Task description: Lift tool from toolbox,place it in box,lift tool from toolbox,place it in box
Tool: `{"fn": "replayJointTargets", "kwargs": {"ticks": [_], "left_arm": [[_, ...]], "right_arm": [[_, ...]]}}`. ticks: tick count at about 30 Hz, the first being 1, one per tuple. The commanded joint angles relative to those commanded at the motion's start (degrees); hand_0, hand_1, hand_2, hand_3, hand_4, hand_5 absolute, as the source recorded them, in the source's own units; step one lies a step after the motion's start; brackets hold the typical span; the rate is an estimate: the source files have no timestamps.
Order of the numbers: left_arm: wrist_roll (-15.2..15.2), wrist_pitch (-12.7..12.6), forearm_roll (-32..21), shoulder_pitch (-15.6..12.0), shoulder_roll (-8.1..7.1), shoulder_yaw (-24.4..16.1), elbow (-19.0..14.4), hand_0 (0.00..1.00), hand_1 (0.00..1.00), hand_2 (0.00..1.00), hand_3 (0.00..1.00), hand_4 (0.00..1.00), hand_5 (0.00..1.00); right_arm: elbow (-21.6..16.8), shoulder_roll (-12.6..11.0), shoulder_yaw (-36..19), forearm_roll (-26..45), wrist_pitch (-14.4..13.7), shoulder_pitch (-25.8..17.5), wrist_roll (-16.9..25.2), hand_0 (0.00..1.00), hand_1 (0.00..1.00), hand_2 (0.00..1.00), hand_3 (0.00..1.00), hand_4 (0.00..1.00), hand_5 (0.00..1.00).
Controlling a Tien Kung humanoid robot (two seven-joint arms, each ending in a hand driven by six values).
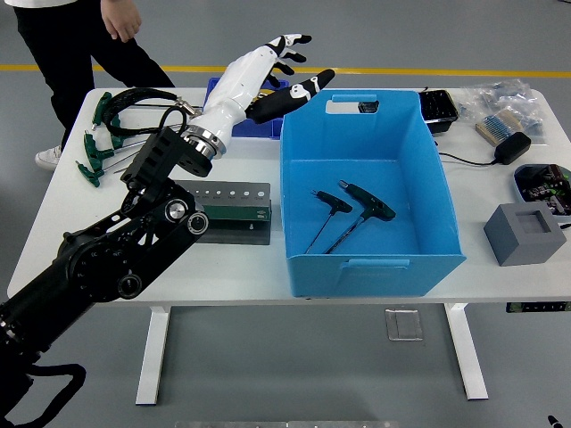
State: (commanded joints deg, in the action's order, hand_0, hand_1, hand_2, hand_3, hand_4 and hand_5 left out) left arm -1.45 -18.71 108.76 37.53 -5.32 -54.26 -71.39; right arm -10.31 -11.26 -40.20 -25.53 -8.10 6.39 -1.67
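Meanwhile, at the far left, a person's hand (119, 20) is seen hanging beside the white table (62, 227), where green T-handle tools (100, 143) are laid out. The left hand (266, 73) is raised above the small blue bin (216, 89) — fingers spread, nothing held. Two T-handle tools (343, 214) are seen lying inside the large blue box (375, 259) — well apart from the grey tool holder (234, 207).

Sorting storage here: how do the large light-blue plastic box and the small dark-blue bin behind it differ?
The large light-blue plastic box is far bigger and a lighter blue than the small dark-blue bin. The box holds two green-handled T-wrenches, fully visible; the bin is mostly hidden behind the robot's white left hand. Both are open-topped, rectangular and stand on the white table.
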Motion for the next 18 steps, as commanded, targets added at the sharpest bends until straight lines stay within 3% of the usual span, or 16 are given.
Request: {"fn": "replayJointTargets", "kwargs": {"ticks": [3,5,6,8,11,12,18], "left_arm": [[4.79,-0.8,6.94,-4.76,-1.71,-3.96,-1.63,0.83,0.865,0.929,0.849,0.86,0.714],[6.81,-2.0,7.45,-7.83,-2.48,-6.35,-2.55,0.83,0.865,0.929,0.849,0.86,0.714],[7.52,-2.57,7.34,-9.45,-2.8,-7.65,-2.99,0.994,0.998,0.998,0.912,0.865,0.688],[8.16,-3.21,8.15,-11.94,-3.01,-9.9,-3.47,0.994,0.998,0.998,0.912,0.865,0.688],[10.73,-6.63,9.41,-15.42,-3.0,-13.86,-3.44,0.994,0.998,0.998,0.912,0.865,0.688],[11.56,-7.76,9.53,-16.44,-2.99,-15.05,-3.33,0.998,0.998,0.998,0.956,0.872,0.675],[20.39,-14.31,7.69,-25.86,-3.04,-23.94,-4.79,0.998,0.998,0.998,0.962,0.869,0.671]], "right_arm": [[0.0,0.25,-0.04,0.65,-0.17,-0.13,0.14,0.614,0.528,0.653,0.757,0.987,0.934],[0.0,0.38,-0.03,1.01,-0.24,-0.22,0.21,0.614,0.528,0.653,0.757,0.987,0.934],[0.0,0.44,0.0,1.19,-0.28,-0.27,0.24,0.613,0.528,0.656,0.756,0.986,0.935],[0.0,0.55,-0.07,1.31,-0.33,-0.42,0.23,0.613,0.528,0.656,0.756,0.986,0.935],[0.0,0.78,-0.05,1.33,-0.37,-0.67,0.11,0.613,0.528,0.656,0.756,0.986,0.935],[0.0,0.85,-0.05,1.28,-0.37,-0.73,0.06,0.612,0.536,0.658,0.754,0.984,0.935],[0.0,1.48,-0.68,0.79,-0.39,-1.3,-0.16,0.612,0.543,0.666,0.753,0.983,0.935]]}}
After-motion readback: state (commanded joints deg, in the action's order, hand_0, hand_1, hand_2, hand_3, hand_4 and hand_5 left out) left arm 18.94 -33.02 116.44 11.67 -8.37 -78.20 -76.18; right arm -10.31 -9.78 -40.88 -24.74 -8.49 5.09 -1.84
